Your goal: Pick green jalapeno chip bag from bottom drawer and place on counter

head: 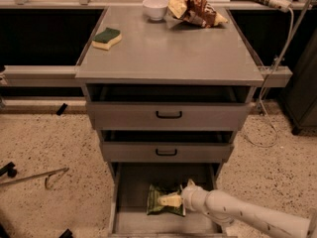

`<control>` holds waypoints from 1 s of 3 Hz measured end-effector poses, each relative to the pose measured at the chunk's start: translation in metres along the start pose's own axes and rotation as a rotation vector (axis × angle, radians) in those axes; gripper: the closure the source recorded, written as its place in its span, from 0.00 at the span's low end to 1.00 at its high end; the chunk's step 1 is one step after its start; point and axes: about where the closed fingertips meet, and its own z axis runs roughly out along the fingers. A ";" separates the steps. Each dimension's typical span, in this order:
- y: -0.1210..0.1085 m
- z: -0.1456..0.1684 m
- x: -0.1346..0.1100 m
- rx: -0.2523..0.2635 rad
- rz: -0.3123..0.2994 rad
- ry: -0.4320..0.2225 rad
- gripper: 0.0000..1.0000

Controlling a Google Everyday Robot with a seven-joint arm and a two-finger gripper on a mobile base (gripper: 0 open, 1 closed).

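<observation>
From here my gripper [173, 199] reaches in from the right, low inside the bottom drawer [148, 178], with the green jalapeno chip bag [156, 206] lying flat directly beneath it and spreading to its left, and my jaws are wide open.

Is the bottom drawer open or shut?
Open: the drawer is pulled out, the green bag lies inside, the end effector over it.

Bag [156, 206] partly under gripper [176, 193], bottom drawer [143, 178]
</observation>
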 end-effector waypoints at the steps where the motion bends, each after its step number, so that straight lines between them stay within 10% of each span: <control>1: -0.017 0.021 0.042 0.027 0.026 0.002 0.00; 3: -0.021 0.034 0.055 0.007 0.039 0.041 0.00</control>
